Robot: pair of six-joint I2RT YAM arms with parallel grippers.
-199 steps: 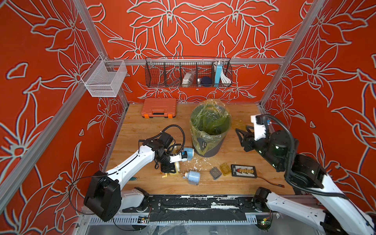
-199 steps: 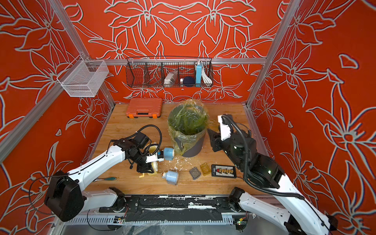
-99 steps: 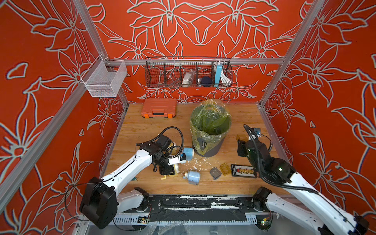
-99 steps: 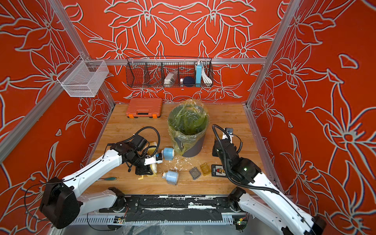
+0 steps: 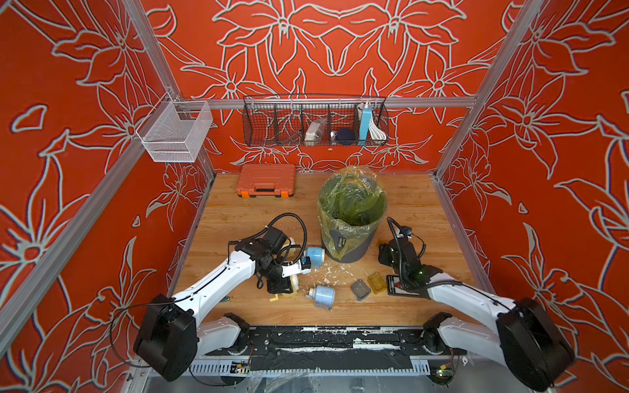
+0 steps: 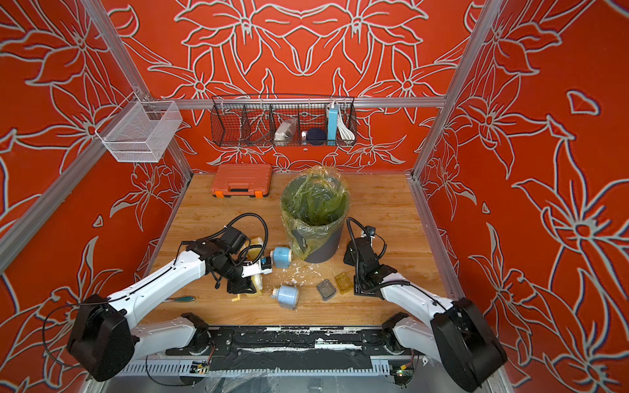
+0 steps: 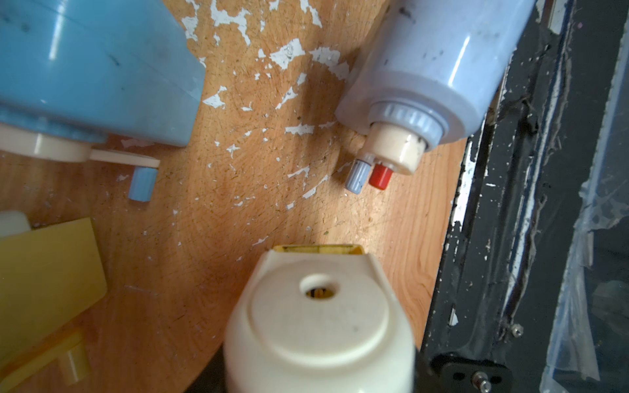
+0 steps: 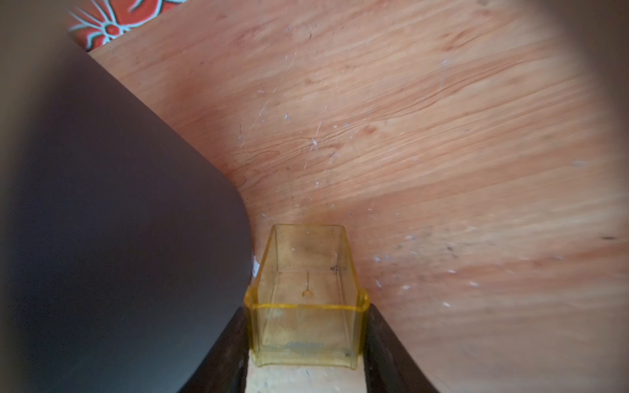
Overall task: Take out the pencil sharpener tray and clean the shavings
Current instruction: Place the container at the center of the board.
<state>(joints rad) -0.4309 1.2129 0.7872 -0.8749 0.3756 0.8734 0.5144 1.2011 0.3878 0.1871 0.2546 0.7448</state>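
— So, where is the tray right now?
— In the right gripper (image 8: 308, 340). Its two dark fingers (image 8: 231, 350) press on the side walls of a clear yellow tray (image 8: 306, 307), parted just as wide as the tray. The tray hangs low over the wooden table (image 8: 442, 119), its open side toward the wrist camera, just beside the dark grey bin (image 8: 119, 238). Whether it touches the wood I cannot tell.
— And from above?
— In a top view the right gripper (image 5: 386, 253) sits at the foot of the bin (image 5: 350, 253), on the robot's right of it.
— Anything inside the tray?
— Only a faint dusty smear along one wall.
— What about the left side?
— The left gripper (image 5: 281, 286) is down on a cream and yellow sharpener (image 7: 316, 323), closed on its body. The wrist view does not show the fingers themselves. The sharpener's tray slot (image 7: 320, 250) stands open.
— And the shavings?
— Pale flecks (image 7: 289, 51) lie scattered on the wood between a blue sharpener (image 7: 95, 68) and a paler blue sharpener (image 7: 435, 68) lying on its side. From above they spread (image 5: 328, 272) in front of the bin. A loose yellow tray (image 5: 376, 282) and a grey tray (image 5: 360, 289) lie side by side near the right arm
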